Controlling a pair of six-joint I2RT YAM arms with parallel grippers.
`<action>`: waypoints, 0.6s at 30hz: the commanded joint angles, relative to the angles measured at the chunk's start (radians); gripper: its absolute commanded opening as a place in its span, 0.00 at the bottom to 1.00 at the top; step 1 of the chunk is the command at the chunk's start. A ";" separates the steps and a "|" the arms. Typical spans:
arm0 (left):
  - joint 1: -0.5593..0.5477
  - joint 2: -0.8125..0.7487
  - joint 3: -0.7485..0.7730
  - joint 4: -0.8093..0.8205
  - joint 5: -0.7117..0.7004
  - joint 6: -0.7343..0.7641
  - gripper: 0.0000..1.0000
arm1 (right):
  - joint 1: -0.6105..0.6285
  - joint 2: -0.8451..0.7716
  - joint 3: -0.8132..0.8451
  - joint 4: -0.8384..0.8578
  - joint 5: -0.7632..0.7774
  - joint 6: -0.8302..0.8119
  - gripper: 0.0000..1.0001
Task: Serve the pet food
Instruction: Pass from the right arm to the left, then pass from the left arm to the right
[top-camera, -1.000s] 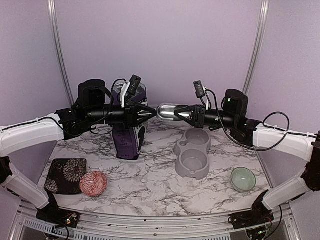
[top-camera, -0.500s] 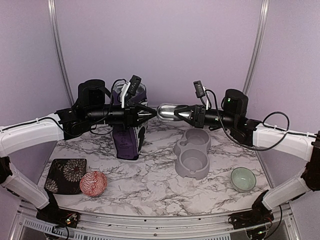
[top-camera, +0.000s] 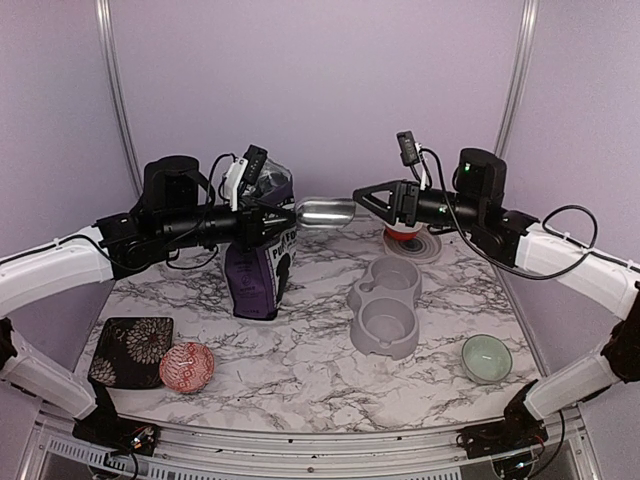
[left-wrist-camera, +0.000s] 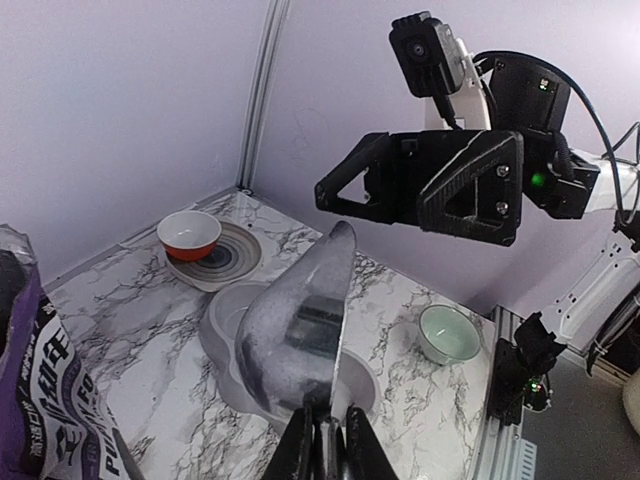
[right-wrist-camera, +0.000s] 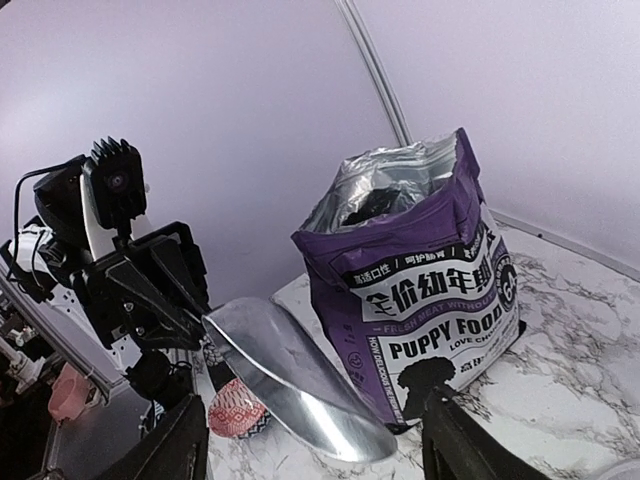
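Top external view: the left arm reaches in level from the left, its gripper (top-camera: 284, 214) clamped on the handle of a scoop (top-camera: 328, 212), which it holds out sideways just right of the top of the bag (top-camera: 255, 272). Facing it, the right arm stretches in level from the right. Its gripper (top-camera: 372, 198) has its fingers apart near the scoop's tip, above the feeder (top-camera: 384, 308). Left wrist view alone shows the scoop's hollow turned on edge, with the feeder behind it. Right wrist view alone looks into the bag's open mouth, where the pet food (right-wrist-camera: 372, 205) shows as a dark mass; single pellets cannot be made out.
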 joint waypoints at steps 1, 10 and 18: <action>0.005 -0.098 0.054 -0.095 -0.164 0.052 0.00 | -0.025 0.011 0.109 -0.095 0.045 -0.046 0.71; 0.005 -0.240 0.077 -0.249 -0.466 0.136 0.00 | -0.027 0.152 0.297 -0.229 0.212 0.058 0.70; 0.006 -0.358 0.034 -0.325 -0.665 0.228 0.00 | 0.033 0.374 0.605 -0.420 0.319 0.100 0.69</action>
